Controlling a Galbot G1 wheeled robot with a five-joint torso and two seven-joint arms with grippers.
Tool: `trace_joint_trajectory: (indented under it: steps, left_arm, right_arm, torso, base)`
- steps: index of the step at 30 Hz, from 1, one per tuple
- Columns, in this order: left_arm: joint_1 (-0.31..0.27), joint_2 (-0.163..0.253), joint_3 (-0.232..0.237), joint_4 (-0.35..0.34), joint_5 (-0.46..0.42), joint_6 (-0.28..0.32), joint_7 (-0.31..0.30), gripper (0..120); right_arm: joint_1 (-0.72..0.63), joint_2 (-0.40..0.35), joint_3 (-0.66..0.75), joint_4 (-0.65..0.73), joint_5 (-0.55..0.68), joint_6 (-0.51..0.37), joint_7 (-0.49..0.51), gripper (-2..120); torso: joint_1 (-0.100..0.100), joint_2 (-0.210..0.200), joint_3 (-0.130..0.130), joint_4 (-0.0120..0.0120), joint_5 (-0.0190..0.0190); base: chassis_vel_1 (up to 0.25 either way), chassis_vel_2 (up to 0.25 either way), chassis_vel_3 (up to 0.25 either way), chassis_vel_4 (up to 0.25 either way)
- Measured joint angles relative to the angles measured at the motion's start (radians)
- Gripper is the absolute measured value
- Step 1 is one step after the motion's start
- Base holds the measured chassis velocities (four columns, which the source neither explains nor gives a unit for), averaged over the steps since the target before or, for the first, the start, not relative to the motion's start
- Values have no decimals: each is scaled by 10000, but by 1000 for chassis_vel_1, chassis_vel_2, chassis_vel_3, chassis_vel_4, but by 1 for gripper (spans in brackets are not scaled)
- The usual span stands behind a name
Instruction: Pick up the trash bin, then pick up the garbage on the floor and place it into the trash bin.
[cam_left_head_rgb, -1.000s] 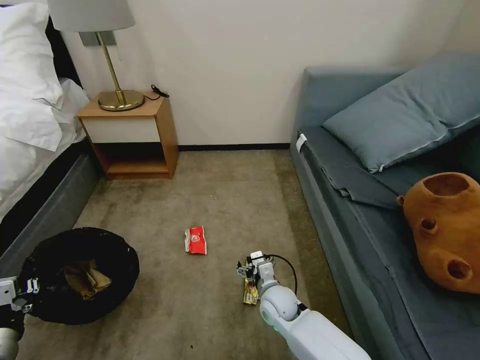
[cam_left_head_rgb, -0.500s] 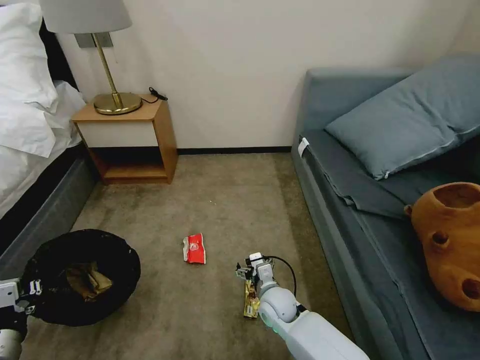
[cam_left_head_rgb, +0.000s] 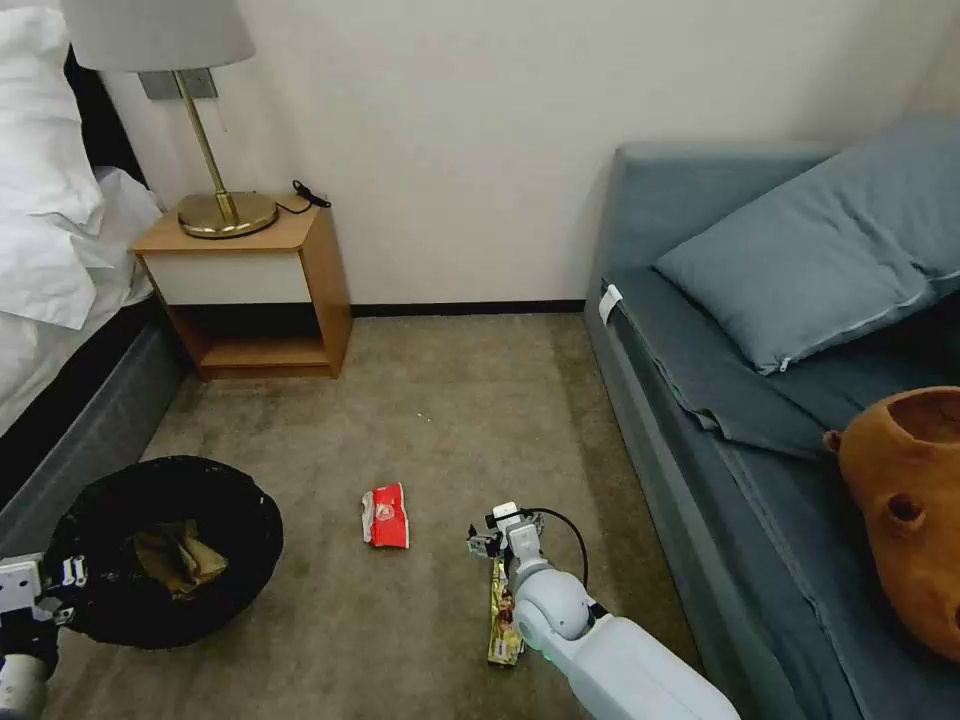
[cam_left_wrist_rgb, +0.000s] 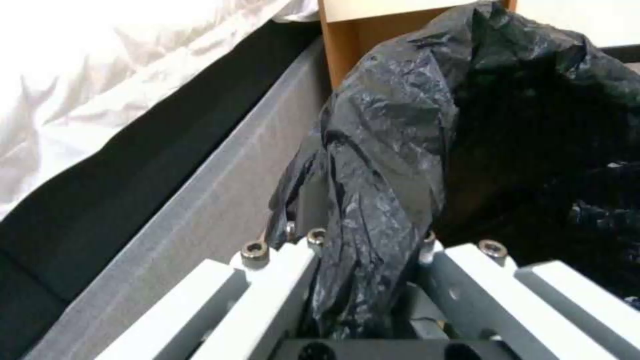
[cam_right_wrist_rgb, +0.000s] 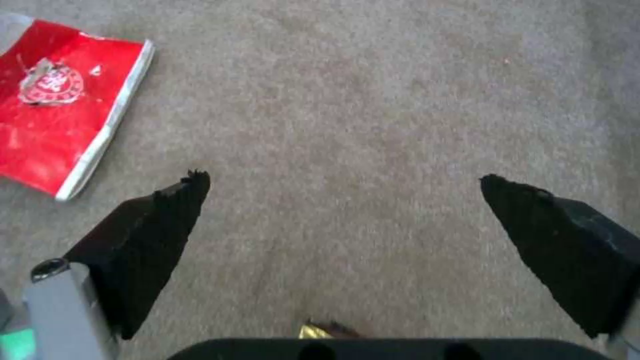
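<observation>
The trash bin (cam_left_head_rgb: 165, 550) is held off to the near left, beside the bed base (cam_left_head_rgb: 90, 440), w/ its black bag (cam_left_wrist_rgb: 380, 165) draped over the rim. The left claw (cam_left_wrist_rgb: 363, 250) is clamped on a bunched fold of that bag at the rim, as seen in the left wrist view; whether the hard rim itself is caught cannot be told. A crumpled tan paper bag (cam_left_head_rgb: 175, 560) is seen already inside.

On the carpet (cam_left_head_rgb: 440, 400), the red snack packet (cam_left_head_rgb: 387, 516) lies flat near the middle; the gold-brown wrapper (cam_left_head_rgb: 503, 625) lies just right of it and nearer, partly under the right arm. The right claw (cam_right_wrist_rgb: 340, 200) is hung low over bare carpet w/ its fingers (cam_right_wrist_rgb: 153, 225) spread wide apart and nothing held. The packet is off to one side of the gap, approx. beside one finger, and only a sliver of the wrapper (cam_right_wrist_rgb: 313, 331) shows at the frame edge.

Risks, as judged:
- If closed here, only carpet would be pinched; neither piece is between the fingers.
- Both pieces are thin and flat, so they could be skidded along the pile or slipped out of the pads.
- The wrapper could be dragged or trapped by the arm above it.
- If only plastic is gripped, the bag could stretch or slide and the bin tilt, spilling its contents.
</observation>
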Motion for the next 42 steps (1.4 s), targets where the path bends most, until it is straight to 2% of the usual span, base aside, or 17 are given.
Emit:
trace_joint_trajectory:
  steps: [9, 11, 16, 17, 20, 23, 31, 32, 40, 42]
  left_arm:
    - [66, 57, -20, -11, 9, -77, 24, 4]
    - [110, 82, 2, -29, 26, -138, 45, 4]
    - [169, 252, -50, 23, -26, -256, 93, 4]
    - [167, 353, -96, 95, -97, -294, 117, 4]
    - [154, 403, -118, 149, -136, -312, 129, 4]
    - [124, 485, -135, 301, -182, -403, 173, 4]
    - [143, 466, -22, 330, -160, -444, 199, 4]
    - [157, 443, 31, 329, -123, -430, 197, 4]
    - [273, 363, 118, 202, -33, -388, 195, 4]
    - [258, 363, 160, 229, -3, -386, 200, 4]
  right_arm:
    - [362, -261, -137, 310, 1024, -1028, 211, 100]
    - [500, -508, -210, 618, 1650, -1622, 296, 100]
    - [623, -1016, -284, 1134, 2846, -2383, 349, 100]
    - [675, -1248, -266, 1352, 3487, -2684, 238, 100]
    - [693, -1370, -207, 1462, 3806, -2906, 49, 100]
    - [715, -1627, 19, 1587, 4353, -3592, -592, 100]
    - [585, -1810, 102, 1427, 4477, -3659, -1346, 100]
    - [612, -1948, 95, 1310, 4503, -3660, -1736, 100]
    - [601, -2564, 186, 1302, 4757, -3642, -2695, 100]
    - [407, -2909, 280, 1519, 4633, -3632, -3394, 100]
  torso:
    - [0, 0, 0, 0, 0]
    - [0, 0, 0, 0, 0]
    - [0, 0, 0, 0, 0]
    - [0, 0, 0, -1, 0]
    - [0, 0, 0, 0, 1]
    - [0, 0, 0, 0, 1]
    - [1, 0, 0, 0, 1]
    - [0, 0, 0, 0, 1]
    - [0, 0, 0, 0, 2]
    - [0, 0, 0, -1, 2]
  base:
    - [-42, 33, 43, -40]
    - [0, 0, 0, 0]
    - [0, 0, 0, 0]
    - [0, 0, 0, 0]
    - [0, 0, 0, 0]
    - [0, 0, 0, 0]
    - [0, 0, 0, 0]
    - [0, 0, 0, 0]
    - [0, 0, 0, 0]
    - [0, 0, 0, 0]
